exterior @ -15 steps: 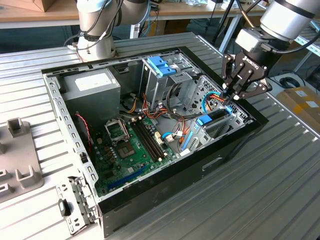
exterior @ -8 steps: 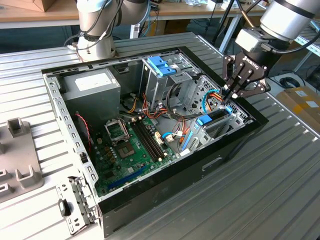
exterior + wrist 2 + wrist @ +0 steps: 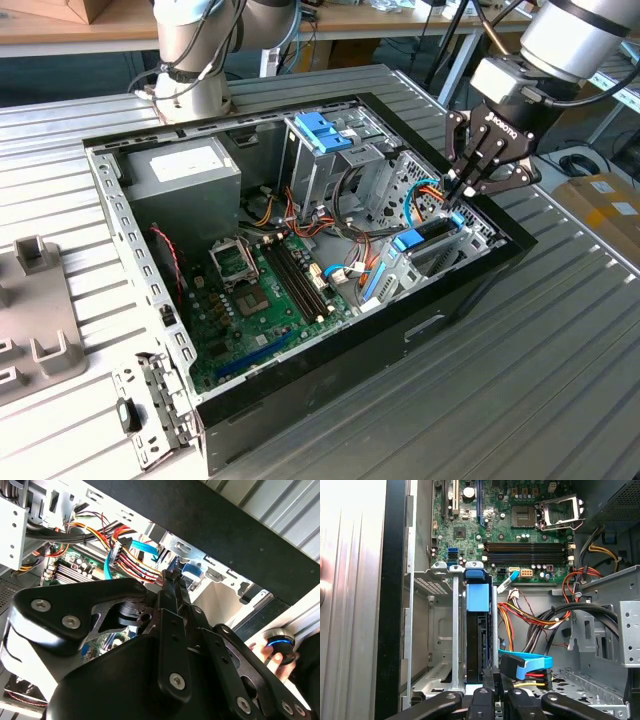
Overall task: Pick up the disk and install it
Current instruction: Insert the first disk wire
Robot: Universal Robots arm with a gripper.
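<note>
The disk stands on edge in the metal bay at the case's corner on the exterior view's right, its light-blue carrier tab facing the motherboard. In the first wrist view the disk shows as a dark narrow edge between the bay's rails, with the blue tab at its far end. My gripper hangs straight above the disk's outer end, pointing down. Its fingers are shut together, the tips at the near end of the disk. In the second wrist view the shut gripper points into the bay.
The open black case lies on a ribbed metal table. An upright drive cage with a blue handle, a power supply, a motherboard and wire bundles fill it. A flat blue cable lies beside the fingertips. A hand rests outside the case.
</note>
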